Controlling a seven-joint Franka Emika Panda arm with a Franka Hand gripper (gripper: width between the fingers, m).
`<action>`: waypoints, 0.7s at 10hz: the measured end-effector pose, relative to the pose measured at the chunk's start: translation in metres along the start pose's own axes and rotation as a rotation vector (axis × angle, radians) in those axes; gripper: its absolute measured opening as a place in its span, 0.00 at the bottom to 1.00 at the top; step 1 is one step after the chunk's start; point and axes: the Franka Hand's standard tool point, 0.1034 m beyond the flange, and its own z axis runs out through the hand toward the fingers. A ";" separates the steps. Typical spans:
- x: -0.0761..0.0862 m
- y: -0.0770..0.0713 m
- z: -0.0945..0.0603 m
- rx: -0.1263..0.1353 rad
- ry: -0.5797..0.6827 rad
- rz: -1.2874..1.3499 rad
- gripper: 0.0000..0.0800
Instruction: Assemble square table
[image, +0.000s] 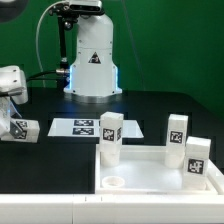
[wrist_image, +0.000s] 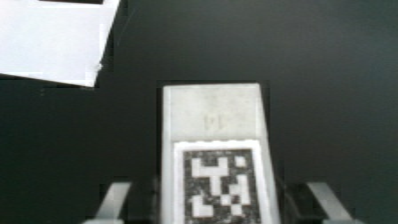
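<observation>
The claw (wrist_image: 217, 200) grips one white leg (wrist_image: 217, 140) between its two fingers (wrist_image: 118, 200), the leg's tag facing the wrist camera, low over the dark surface (image: 60, 155) at the exterior view's left. The marker board (image: 82, 127) lies near it. At the exterior view's right sits the square panel (image: 150, 175), three legs standing upright in its corners.

On a dark surface (image: 60, 160), a white square panel (image: 150, 175) holds three upright tagged legs, while at the exterior view's left the robot hand (image: 14, 118) grips a fourth leg (image: 22, 129) near the marker board (image: 80, 127).
</observation>
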 end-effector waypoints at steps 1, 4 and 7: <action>0.000 0.000 0.000 0.000 0.000 0.000 0.36; -0.008 -0.007 0.014 -0.048 0.057 0.089 0.36; -0.008 -0.012 0.029 -0.039 0.136 0.129 0.36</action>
